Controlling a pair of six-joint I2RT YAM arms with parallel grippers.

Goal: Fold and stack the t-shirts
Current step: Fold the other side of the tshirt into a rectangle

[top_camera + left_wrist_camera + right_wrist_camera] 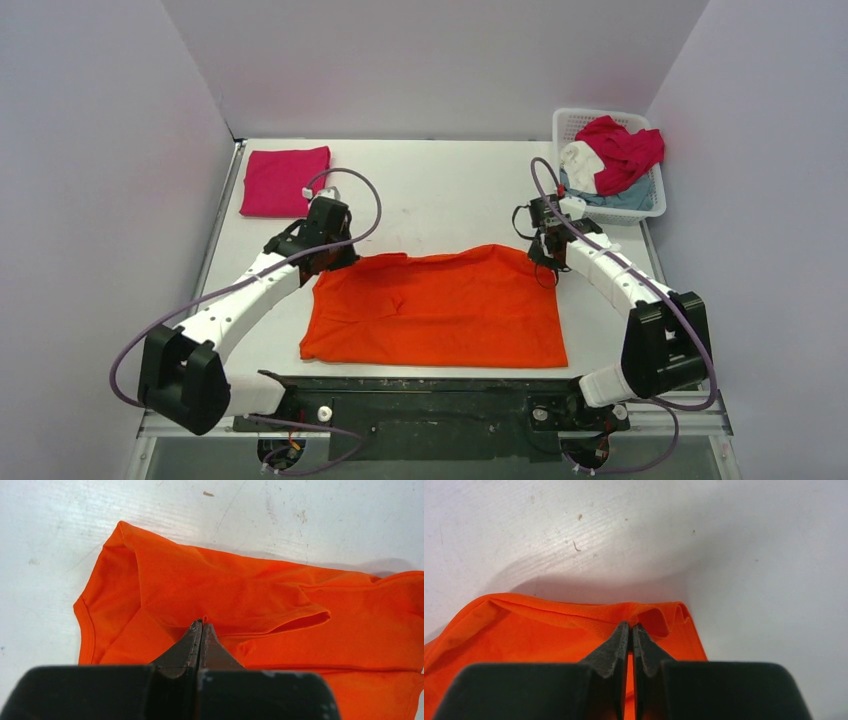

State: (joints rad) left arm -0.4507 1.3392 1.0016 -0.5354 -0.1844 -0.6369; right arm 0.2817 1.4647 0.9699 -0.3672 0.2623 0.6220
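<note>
Left end effector (201,630) clenched on a far-edge fold of the orange t-shirt (440,305). Right end effector (630,630) pinches its other far corner. Shirt's near part lies on the bench (440,190), its far edge lifted between them. Folded magenta t-shirt (284,180) lies beyond the left end effector.

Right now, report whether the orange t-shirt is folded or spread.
Partly folded: the orange t-shirt lies as a rectangle, a sleeve doubled over its body; left gripper and right gripper pinch its far edge.
</note>
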